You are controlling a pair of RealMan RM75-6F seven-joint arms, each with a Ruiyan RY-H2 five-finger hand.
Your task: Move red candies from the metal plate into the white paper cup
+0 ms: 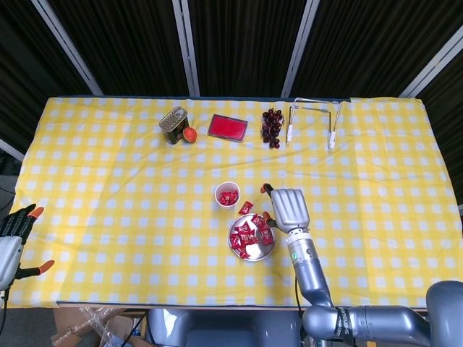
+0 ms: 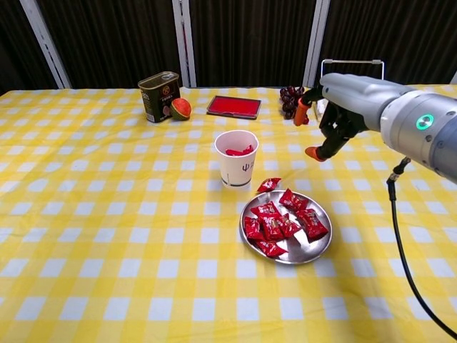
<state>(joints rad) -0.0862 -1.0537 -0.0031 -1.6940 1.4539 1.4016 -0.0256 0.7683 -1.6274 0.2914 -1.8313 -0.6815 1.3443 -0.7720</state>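
Note:
A white paper cup [image 2: 236, 158] [image 1: 227, 194] stands mid-table with red candies inside. Just right and nearer lies the round metal plate [image 2: 314, 251] [image 1: 267, 250] with several red wrapped candies [image 2: 275, 222]. One loose red candy [image 2: 268, 184] lies on the cloth between cup and plate. My right hand [image 2: 330, 111] [image 1: 288, 207] hovers to the right of the cup, above the plate's far side, fingers apart and holding nothing. My left hand [image 1: 13, 236] sits at the table's near left edge, fingers spread, empty.
Along the far side stand a tin can [image 2: 158, 96] with a small orange-red fruit [image 2: 181, 108], a red flat tray [image 2: 233, 106], dark grapes [image 2: 289, 101] and a wire rack [image 2: 351, 86]. A yellow checked cloth [image 2: 107, 236] covers the table.

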